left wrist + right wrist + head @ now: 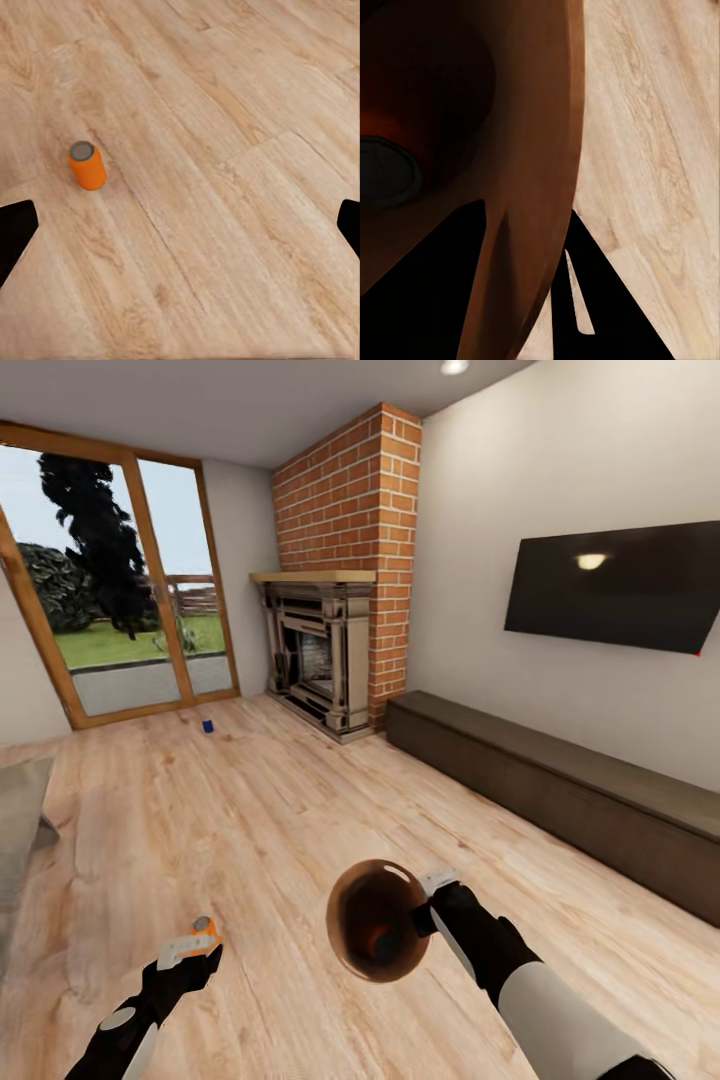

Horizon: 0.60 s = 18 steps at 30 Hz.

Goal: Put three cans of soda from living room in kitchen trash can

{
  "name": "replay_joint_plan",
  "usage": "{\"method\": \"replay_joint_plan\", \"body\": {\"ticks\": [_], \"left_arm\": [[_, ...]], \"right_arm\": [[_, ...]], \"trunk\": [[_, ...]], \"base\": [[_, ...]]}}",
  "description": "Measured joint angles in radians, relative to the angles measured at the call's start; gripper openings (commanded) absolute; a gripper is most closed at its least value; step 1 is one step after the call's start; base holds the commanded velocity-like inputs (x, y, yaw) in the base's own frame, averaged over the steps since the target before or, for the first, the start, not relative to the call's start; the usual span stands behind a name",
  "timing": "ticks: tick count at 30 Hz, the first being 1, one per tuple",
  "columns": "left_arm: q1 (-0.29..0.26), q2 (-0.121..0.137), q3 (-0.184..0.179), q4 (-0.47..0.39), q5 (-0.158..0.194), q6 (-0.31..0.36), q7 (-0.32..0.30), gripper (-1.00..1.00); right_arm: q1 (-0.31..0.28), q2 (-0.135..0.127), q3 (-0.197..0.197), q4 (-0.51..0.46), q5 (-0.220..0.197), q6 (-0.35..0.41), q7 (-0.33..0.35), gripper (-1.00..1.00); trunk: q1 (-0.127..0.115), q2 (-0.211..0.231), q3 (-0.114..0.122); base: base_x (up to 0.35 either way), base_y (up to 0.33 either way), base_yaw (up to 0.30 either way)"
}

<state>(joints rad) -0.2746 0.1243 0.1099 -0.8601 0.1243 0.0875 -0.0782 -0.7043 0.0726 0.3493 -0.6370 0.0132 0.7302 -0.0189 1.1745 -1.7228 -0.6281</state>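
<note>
Two jobs split: my right gripper (432, 908) clamps the copper-brown round bin (378, 920) by its rim, carrying it; my left gripper (190, 950), jaws wide and empty, hovers over the orange soda can (87, 165) at lower left.

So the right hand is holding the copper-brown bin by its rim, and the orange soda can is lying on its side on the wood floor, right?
Not quite. The right hand does hold the copper-brown round bin by its rim, but the orange soda can stands upright on the light wood plank floor, grey top up, as the left wrist view shows.
</note>
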Motion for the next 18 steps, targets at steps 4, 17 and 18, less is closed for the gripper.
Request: {"method": "replay_joint_plan", "body": {"ticks": [4,17,18], "left_arm": [[0.000,0.000,-0.001,0.001,-0.001,0.000,0.001,1.00],[0.000,-0.002,-0.001,0.002,-0.003,0.000,0.002,1.00],[-0.001,-0.002,-0.001,0.002,-0.004,0.001,0.003,1.00]], "right_arm": [[0.001,0.000,0.004,0.000,-0.004,0.000,0.000,-1.00],[0.002,0.001,0.007,0.000,-0.001,0.000,0.000,-1.00],[0.002,0.001,0.007,0.000,-0.005,0.000,0.000,-1.00]], "trunk": [[0.000,0.000,0.000],[0.000,0.000,0.000],[0.000,0.000,0.000]], "base": [[-0.027,0.162,0.248],[0.128,-0.030,0.257],[0.234,-0.177,0.258]]}}
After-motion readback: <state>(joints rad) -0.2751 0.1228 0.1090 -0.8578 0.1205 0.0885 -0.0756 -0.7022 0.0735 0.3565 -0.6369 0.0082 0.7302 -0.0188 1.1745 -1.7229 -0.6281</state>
